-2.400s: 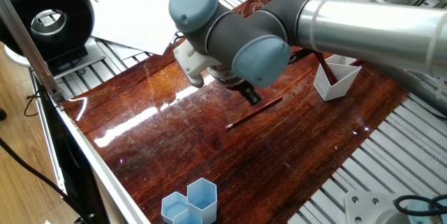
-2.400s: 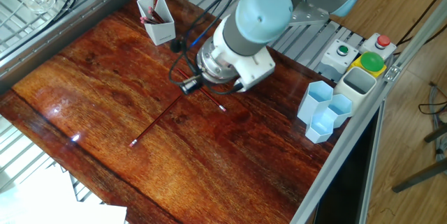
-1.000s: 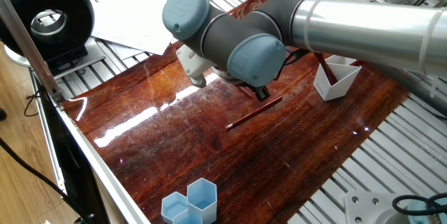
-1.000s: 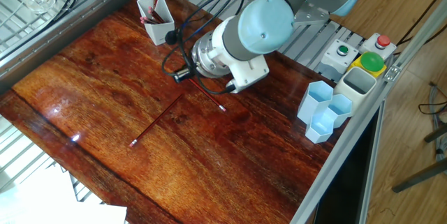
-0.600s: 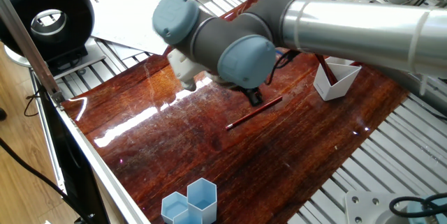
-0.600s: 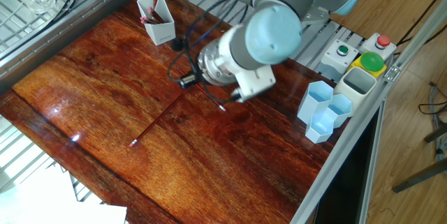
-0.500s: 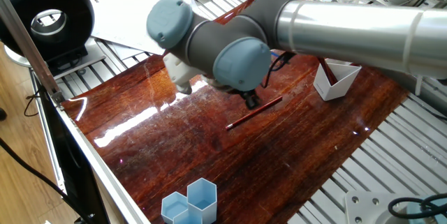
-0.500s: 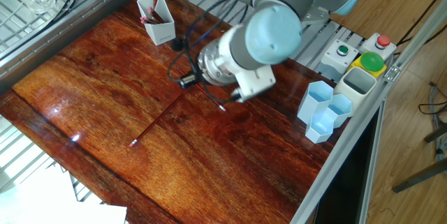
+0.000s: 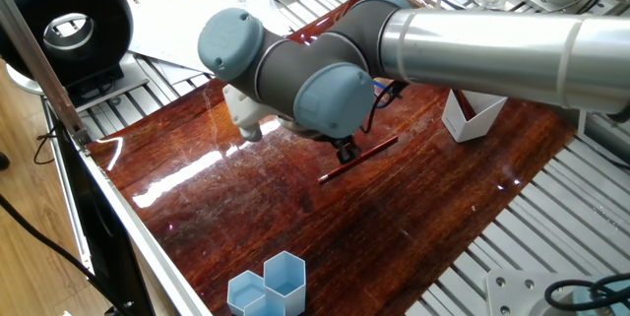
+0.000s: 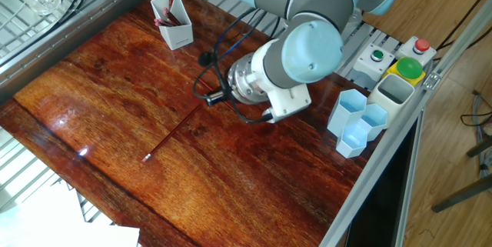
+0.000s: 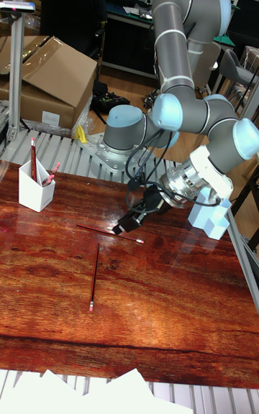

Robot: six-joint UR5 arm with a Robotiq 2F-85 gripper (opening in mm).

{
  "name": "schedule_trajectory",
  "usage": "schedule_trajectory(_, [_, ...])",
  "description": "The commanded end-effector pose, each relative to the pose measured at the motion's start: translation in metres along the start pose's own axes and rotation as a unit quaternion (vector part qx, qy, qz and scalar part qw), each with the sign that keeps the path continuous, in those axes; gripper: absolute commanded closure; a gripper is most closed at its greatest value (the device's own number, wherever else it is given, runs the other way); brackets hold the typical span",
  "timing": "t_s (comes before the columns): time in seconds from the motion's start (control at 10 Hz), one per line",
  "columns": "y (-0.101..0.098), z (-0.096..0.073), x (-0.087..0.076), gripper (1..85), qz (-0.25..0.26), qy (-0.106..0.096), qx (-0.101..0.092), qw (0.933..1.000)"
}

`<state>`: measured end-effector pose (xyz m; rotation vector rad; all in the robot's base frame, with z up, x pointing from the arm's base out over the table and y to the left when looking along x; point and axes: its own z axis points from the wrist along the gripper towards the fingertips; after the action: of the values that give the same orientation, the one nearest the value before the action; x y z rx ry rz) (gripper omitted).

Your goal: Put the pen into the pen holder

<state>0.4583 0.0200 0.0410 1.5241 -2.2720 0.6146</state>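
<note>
Glossy reddish wood tabletop [image 10: 231, 178] amid aluminium framing [image 9: 551, 218].

— How is the light looking?
— Bright from overhead; white glare is streaking across the glossy table [image 9: 212, 163].
— Any blur?
— Everything is reading sharp, though the tall view's far background is sitting dim.

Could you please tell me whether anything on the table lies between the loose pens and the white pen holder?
Nothing visible does. In the tall fixed view, bare wood separates the pen holder from the two pens lying flat. The gripper hangs right by the nearer pen. The holder already contains pens.
</note>
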Motion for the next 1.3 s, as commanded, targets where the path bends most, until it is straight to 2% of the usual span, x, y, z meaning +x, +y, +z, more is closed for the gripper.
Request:
schedule_trajectory(0.0, [0.007, 0.000, 0.010, 47.3, -0.015, 0.021, -0.013, 0.9996])
schedule_trajectory(0.1, [0.013, 0.000, 0.013, 47.3, -0.033, 0.028, -0.025, 0.9988])
schedule_trajectory(0.3, [0.021, -0.001, 0.011, 42.3, -0.076, 0.020, -0.042, 0.9960])
schedule_trajectory(0.5, [0.025, -0.001, 0.009, 39.3, -0.087, 0.016, -0.049, 0.9949])
schedule_trajectory(0.6, [0.025, -0.001, 0.005, 38.0, -0.085, 0.009, -0.048, 0.9952])
schedule_trajectory(0.7, [0.026, 0.006, -0.006, 38.3, -0.080, 0.004, -0.045, 0.9957])
schedule_trajectory(0.9, [0.032, 0.023, -0.027, 38.3, -0.078, 0.010, -0.039, 0.9961])
schedule_trajectory(1.0, [0.034, 0.026, -0.028, 38.3, -0.079, 0.017, -0.038, 0.9960])
schedule_trajectory(1.2, [0.032, 0.024, -0.019, 38.3, -0.086, 0.034, -0.034, 0.9952])
